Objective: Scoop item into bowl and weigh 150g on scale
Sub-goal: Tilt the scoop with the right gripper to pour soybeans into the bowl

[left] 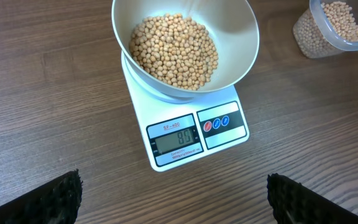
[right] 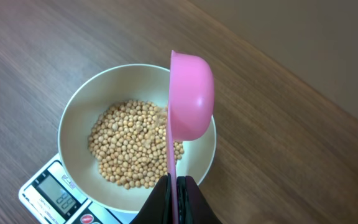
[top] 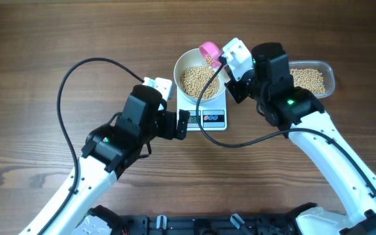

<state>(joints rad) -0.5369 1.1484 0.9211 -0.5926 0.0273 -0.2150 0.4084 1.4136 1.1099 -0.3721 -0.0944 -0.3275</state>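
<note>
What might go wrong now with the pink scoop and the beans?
1. The pink scoop, pinched in the right end effector, is tipped near the bowl rim, so beans might bounce out onto the table.
2. If the scoop bumps the bowl, it could slide on the small scale and spoil the reading.

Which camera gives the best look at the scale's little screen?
The left wrist view: the screen faces it, unblocked, with legible digits. Overhead shows it tiny beside the left gripper, too small to read. The right wrist view catches it at the frame's corner, tilted, below the bowl.
</note>
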